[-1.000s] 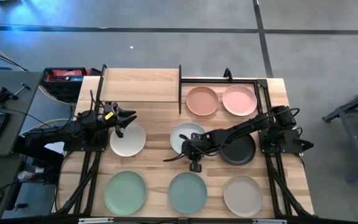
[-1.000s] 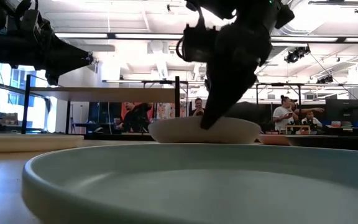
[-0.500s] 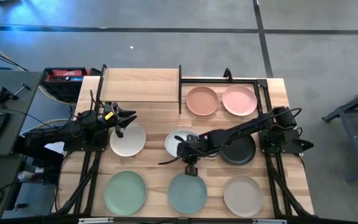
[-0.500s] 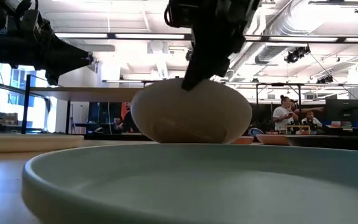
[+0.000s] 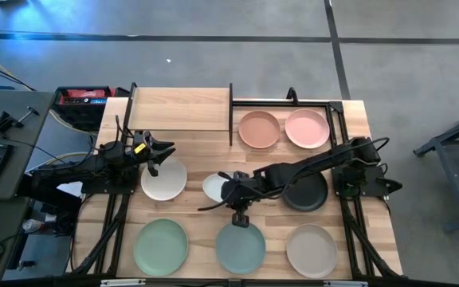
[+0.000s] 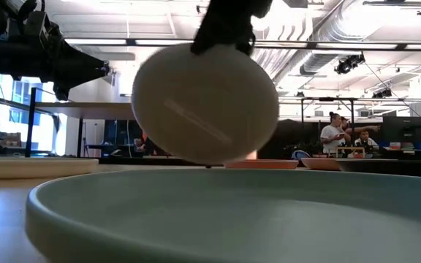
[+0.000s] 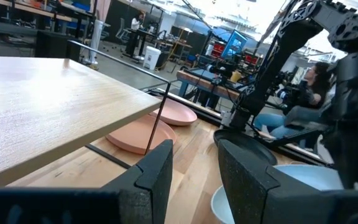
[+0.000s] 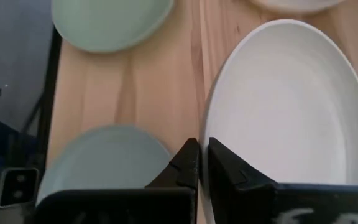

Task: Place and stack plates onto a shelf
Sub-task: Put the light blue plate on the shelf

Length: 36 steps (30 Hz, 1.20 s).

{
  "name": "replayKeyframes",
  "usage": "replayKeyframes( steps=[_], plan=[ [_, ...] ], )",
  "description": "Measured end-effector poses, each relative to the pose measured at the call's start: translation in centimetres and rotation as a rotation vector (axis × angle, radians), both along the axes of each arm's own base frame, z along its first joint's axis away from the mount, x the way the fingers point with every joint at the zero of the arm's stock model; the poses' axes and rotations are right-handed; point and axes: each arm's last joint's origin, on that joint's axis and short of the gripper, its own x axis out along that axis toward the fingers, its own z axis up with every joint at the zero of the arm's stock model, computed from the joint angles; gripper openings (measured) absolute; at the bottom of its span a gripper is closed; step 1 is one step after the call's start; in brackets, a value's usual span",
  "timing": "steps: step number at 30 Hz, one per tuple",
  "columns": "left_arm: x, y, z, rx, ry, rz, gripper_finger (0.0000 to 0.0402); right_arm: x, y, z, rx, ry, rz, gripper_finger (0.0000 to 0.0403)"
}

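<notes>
My right gripper (image 5: 231, 191) is mid-table, shut on a pale bluish-white plate (image 5: 215, 187), which the low view shows tilted steeply, plate (image 6: 205, 102). My left gripper (image 5: 162, 151) hovers open over a white plate (image 5: 164, 180) lying flat on the table. The shelf (image 5: 180, 108) is a light-wood board at the far left, seen beside the left gripper (image 7: 194, 168) as shelf (image 7: 55, 106). Salmon (image 5: 259, 129), pink (image 5: 307, 127), black (image 5: 307, 193), green (image 5: 160, 245), teal (image 5: 241, 247) and beige (image 5: 311, 249) plates lie flat on the tabletop. My right gripper pinches the plate's rim (image 8: 206, 127), one finger (image 8: 225, 165) on the inner face and one on the underside. The fingers come slanting down from the table's right. The plate hangs below them, its underside toward the near edge; its low rim is clear of the table.
The teal plate's rim (image 6: 196, 190) fills the low view's foreground. Black frame rails (image 5: 231, 112) stand beside the shelf and along the table sides. Bare tabletop (image 5: 205, 151) lies between the shelf and the held plate. People sit in the room beyond (image 6: 335, 131).
My right gripper has risen and moved toward the table's left, carrying the plate. The plate lay flat on the table a second ago; its held rim went up and it tipped until it now hangs steeply tilted, left of where it lay.
</notes>
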Motion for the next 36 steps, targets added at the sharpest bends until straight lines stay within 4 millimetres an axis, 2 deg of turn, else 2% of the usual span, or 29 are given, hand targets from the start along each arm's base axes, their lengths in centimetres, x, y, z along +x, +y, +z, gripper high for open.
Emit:
replayKeyframes(
  steps=[10, 14, 30, 36],
  plan=[
    [0.0, 0.0, 0.0, -0.025, -0.009, -0.001, 0.0120, 0.2, 0.0, 2.7, -0.006, -0.017, 0.000, 0.0000],
    [0.0, 0.0, 0.0, -0.026, -0.010, -0.002, 0.0120, 0.4, 0.0, 4.4, -0.028, -0.056, 0.034, 0.0000],
    [0.0, 0.0, 0.0, -0.027, -0.010, -0.005, 0.0120, 0.7, -3.1, 11.0, -0.158, -0.205, 0.107, 0.0000],
    [0.0, 0.0, 0.0, -0.068, -0.024, -0.007, 0.0120, 0.8, -5.2, 12.2, -0.244, -0.231, 0.132, 0.0000]
  ],
)
